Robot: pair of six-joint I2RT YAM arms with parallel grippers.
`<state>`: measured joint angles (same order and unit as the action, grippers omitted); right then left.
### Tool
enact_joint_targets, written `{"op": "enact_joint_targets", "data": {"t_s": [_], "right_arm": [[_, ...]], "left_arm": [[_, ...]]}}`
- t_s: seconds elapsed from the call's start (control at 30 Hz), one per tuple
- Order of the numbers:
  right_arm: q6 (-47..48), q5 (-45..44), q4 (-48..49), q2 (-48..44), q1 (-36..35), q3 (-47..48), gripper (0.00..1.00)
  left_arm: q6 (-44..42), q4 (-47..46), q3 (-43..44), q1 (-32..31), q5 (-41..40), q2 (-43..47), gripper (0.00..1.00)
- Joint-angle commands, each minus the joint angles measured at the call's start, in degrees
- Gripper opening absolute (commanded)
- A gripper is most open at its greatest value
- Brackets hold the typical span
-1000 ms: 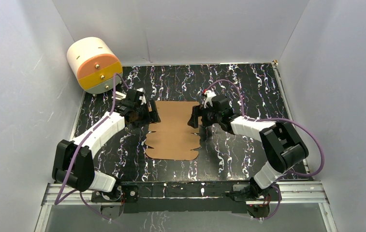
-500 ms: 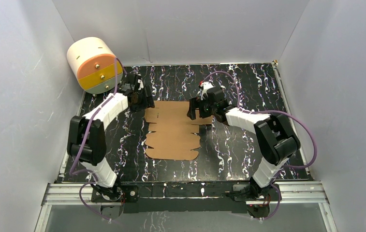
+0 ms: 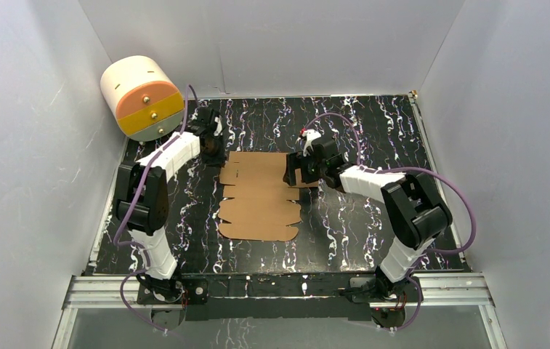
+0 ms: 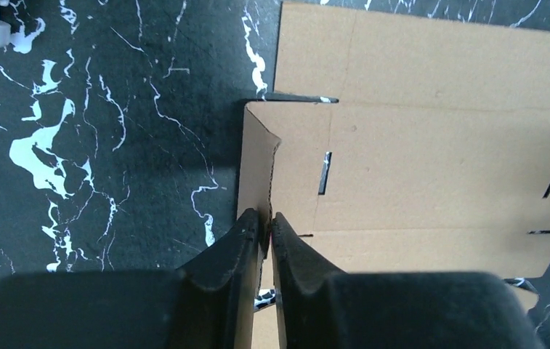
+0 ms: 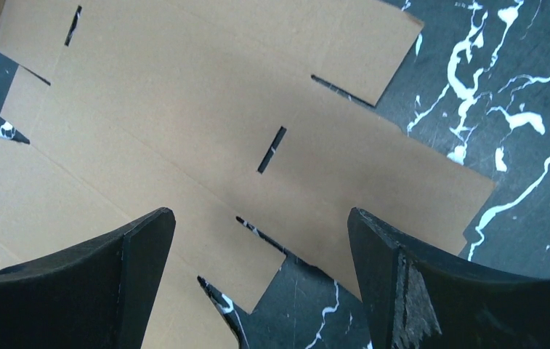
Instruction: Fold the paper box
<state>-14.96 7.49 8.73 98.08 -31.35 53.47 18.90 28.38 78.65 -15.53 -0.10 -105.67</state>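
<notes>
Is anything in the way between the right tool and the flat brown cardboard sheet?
Nothing visible does. The open right tool hangs over the right-side flaps of the flat brown cardboard sheet, with no object between them.

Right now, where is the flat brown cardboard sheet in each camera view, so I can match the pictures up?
Top external: the cardboard sheet lies mid-table, ahead of both arm bases.
Left wrist: it fills the upper right; the left gripper pinches its raised side flap.
Right wrist: it covers the upper left and centre, beneath the open right gripper.
Shared landmark: the black, white-veined tabletop around the sheet.
</notes>
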Motion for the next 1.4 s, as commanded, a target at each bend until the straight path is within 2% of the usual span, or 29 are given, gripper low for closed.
{"op": "enact_joint_targets", "data": {"t_s": [0.0, 0.1, 0.43, 0.6, 0.8, 0.9, 1.17, 1.37], "right_arm": [[-0.57, 0.33, 1.99, -4.64, -0.01, -1.47, 0.99], [-0.63, -0.11, 1.83, -6.37, -0.19, -2.41, 0.99], [-1.62, -1.51, 1.11, -10.79, -2.18, -5.4, 0.99], [-2.14, -1.01, 1.61, -10.08, -2.48, -5.51, 0.99], [-1.58, -0.9, 2.78, -7.85, -2.4, -4.08, 0.99], [-0.86, -0.72, 2.87, -6.31, -2.15, -2.16, 0.99], [-4.04, 6.51, 5.6, -2.61, 2.82, -0.21, 0.98], [-4.37, 9.1, 8.09, -0.72, 3.38, -0.48, 0.97]], "left_arm": [[-1.42, 3.19, -1.48, -2.0, -1.16, 4.93, 0.07], [-1.16, 3.75, -3.86, -2.5, -0.79, 7.92, 0.0], [2.68, 4.81, -15.39, -4.92, 0.1, 19.07, 0.0], [5.21, 4.68, -18.87, -5.04, 2.12, 23.54, 0.16], [5.22, 4.52, -16.03, -4.76, 0.92, 25.87, 0.39], [5.9, 2.44, -14.88, -2.59, 1.97, 25.84, 0.47], [8.98, -4.34, -13.1, 3.75, 14.15, 18.03, 0.53], [9.7, -6.95, -10.69, 5.96, 18.45, 10.3, 0.57]]}}
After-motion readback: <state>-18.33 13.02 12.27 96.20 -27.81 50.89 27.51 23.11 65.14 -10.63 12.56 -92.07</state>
